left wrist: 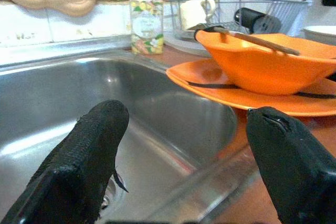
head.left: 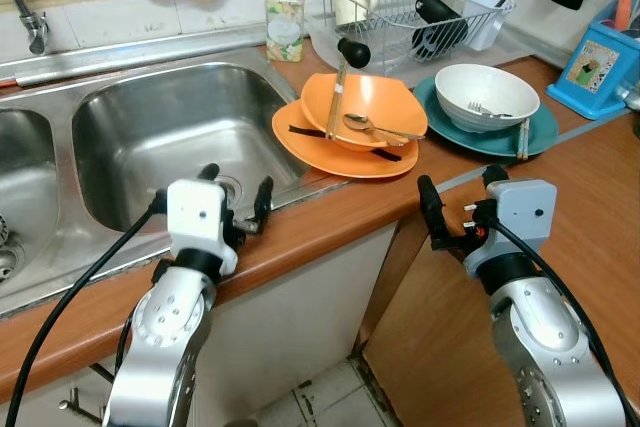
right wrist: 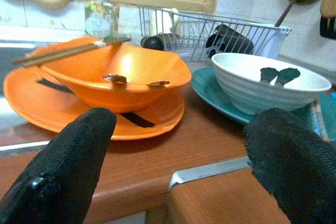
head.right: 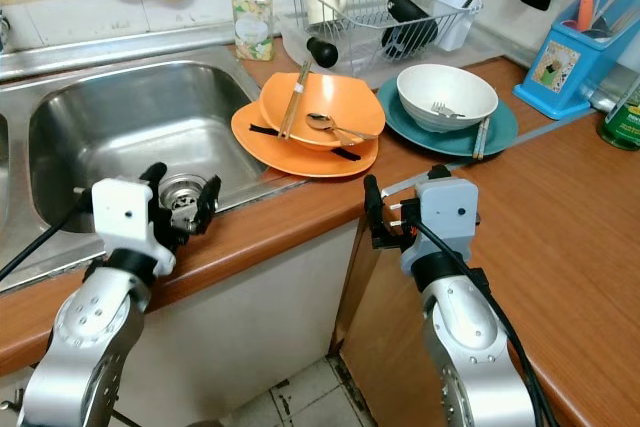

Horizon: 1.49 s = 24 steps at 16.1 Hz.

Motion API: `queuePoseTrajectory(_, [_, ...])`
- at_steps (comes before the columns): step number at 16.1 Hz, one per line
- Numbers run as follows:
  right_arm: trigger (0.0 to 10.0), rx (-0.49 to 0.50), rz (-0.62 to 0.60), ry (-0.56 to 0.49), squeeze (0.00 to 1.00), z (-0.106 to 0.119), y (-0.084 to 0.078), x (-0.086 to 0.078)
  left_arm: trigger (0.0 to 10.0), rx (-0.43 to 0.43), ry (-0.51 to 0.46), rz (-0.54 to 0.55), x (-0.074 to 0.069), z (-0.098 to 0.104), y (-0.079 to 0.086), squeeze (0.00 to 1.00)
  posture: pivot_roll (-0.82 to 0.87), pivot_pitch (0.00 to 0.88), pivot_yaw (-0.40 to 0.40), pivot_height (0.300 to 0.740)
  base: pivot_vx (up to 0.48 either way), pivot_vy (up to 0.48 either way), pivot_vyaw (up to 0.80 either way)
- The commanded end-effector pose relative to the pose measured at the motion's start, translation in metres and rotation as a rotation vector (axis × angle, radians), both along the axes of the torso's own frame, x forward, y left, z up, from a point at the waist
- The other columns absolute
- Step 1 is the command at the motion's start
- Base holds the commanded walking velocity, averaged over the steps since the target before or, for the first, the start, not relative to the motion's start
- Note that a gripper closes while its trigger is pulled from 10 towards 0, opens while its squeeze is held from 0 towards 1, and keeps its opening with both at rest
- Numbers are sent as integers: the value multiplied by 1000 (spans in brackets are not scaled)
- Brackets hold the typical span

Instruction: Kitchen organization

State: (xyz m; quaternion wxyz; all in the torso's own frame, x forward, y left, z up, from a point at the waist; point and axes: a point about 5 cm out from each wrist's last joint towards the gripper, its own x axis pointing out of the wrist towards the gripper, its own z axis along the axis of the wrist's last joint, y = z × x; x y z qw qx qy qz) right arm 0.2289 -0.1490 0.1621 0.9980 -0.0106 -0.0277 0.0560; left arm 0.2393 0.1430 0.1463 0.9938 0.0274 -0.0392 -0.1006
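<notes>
An orange bowl (head.left: 372, 99) sits on an orange plate (head.left: 305, 144) on the wooden counter, just right of the steel sink (head.left: 170, 132). A spoon (head.left: 372, 127) lies in the bowl, and a pair of chopsticks leans across it. To the right, a white bowl (head.left: 487, 95) holding a fork rests on a teal plate (head.left: 545, 134). My left gripper (head.left: 237, 192) is open over the sink's front rim. My right gripper (head.left: 460, 199) is open at the counter's front edge, facing both bowls (right wrist: 126, 77). Neither gripper holds anything.
A soap bottle (head.left: 285, 17) and a wire dish rack (head.left: 410, 9) with a cup and utensils stand at the back. A blue utensil holder (head.left: 600, 65) is at the far right. Chopsticks (head.left: 521, 137) lie on the teal plate's edge. Tiled floor shows below the counter.
</notes>
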Motion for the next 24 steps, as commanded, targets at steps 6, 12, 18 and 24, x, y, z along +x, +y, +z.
queuePoseTrajectory(6, [10000, 5, 61, -52, 0, 5, 3, -4, 10000, 7, -25, -21, -4, 6, 0, 0, 2, 0, -27, 740, 338, 0, 0])
queuePoseTrajectory(12, [10000, 25, 45, -197, 0, 27, 1, -10, 10000, -26, -84, -65, -5, 19, -2, 0, -1, 0, -19, 740, 285, 0, 0])
queuePoseTrajectory(18, [10000, 115, 17, -208, 0, 29, -2, -14, 10000, -116, -109, -153, -4, 32, -4, 1000, -4, 0, -7, 740, 44, 0, 0])
queuePoseTrajectory(24, [10000, 24, 287, -138, 0, 18, 6, -25, 10000, -25, -39, -410, -2, 35, -20, 635, -12, 0, 3, 740, 0, 0, 0])
